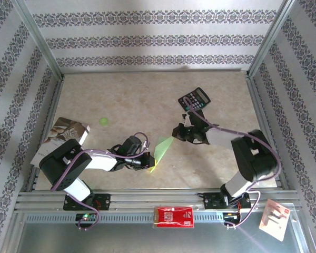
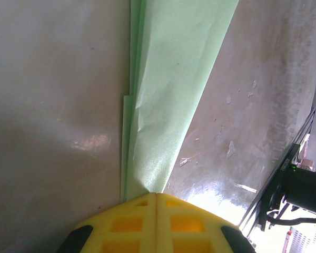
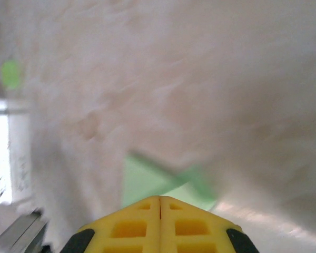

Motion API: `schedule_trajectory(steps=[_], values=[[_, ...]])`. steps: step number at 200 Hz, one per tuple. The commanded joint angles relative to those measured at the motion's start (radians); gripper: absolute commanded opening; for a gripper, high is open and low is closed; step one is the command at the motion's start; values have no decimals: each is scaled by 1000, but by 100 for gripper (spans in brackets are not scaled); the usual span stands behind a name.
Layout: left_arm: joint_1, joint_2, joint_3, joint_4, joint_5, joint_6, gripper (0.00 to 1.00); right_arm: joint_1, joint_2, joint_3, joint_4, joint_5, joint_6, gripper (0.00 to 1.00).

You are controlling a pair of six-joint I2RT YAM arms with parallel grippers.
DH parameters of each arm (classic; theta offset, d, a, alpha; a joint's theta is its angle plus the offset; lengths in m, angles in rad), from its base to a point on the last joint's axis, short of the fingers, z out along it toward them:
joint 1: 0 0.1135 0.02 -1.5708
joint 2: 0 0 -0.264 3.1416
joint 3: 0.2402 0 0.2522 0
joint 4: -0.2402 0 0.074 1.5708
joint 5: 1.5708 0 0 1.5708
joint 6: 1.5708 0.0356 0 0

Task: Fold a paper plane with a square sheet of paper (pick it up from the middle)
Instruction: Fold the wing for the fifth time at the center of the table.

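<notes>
The light green paper point(image 1: 161, 149) is folded into a long narrow wedge lying on the table between the two arms. In the left wrist view the folded paper point(image 2: 168, 95) runs straight away from my left gripper point(image 2: 156, 194), and its near end reaches the closed yellow fingertips. From above, the left gripper point(image 1: 149, 162) sits at the paper's lower end. My right gripper point(image 1: 175, 133) is at the paper's upper tip. Its jaws point(image 3: 159, 197) are shut, and the blurred green paper point(image 3: 142, 182) lies just beyond them; no hold on it is visible.
A black calculator point(image 1: 195, 98) lies behind the right gripper. A small green dot point(image 1: 103, 120) marks the table at left. A booklet point(image 1: 63, 134) lies at the left edge, a red-and-white packet point(image 1: 173, 216) on the front rail, and a card point(image 1: 276, 219) at front right.
</notes>
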Motion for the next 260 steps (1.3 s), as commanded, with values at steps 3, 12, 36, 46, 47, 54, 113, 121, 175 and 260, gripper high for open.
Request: schedule_trajectory(steps=[3, 12, 36, 46, 47, 54, 113, 121, 175, 260], values=[[-13, 66, -33, -158, -64, -1, 0, 123, -85, -73, 28, 33, 47, 5], [-13, 67, -33, -160, -67, -1, 0, 166, -97, -91, 39, 49, 69, 5], [-13, 66, -33, -158, -67, -4, 0, 249, -101, -130, 76, 95, 126, 4], [-13, 64, -33, -158, -69, -4, 0, 274, -96, -143, 95, 112, 148, 4], [-13, 64, -34, -158, -69, -4, 0, 276, -94, -145, 96, 113, 149, 4], [-13, 62, -36, -157, -72, -4, 0, 290, -86, -149, 108, 118, 162, 4], [-13, 62, -39, -160, -74, -3, 0, 366, -2, -170, 193, 132, 227, 4], [-13, 62, -40, -160, -75, -3, 0, 372, 4, -172, 197, 135, 233, 4], [-13, 63, -43, -160, -78, -3, 0, 396, 39, -190, 223, 137, 265, 4], [-14, 82, -62, -144, -78, -5, 0, 274, 70, -188, 167, 158, 211, 3]])
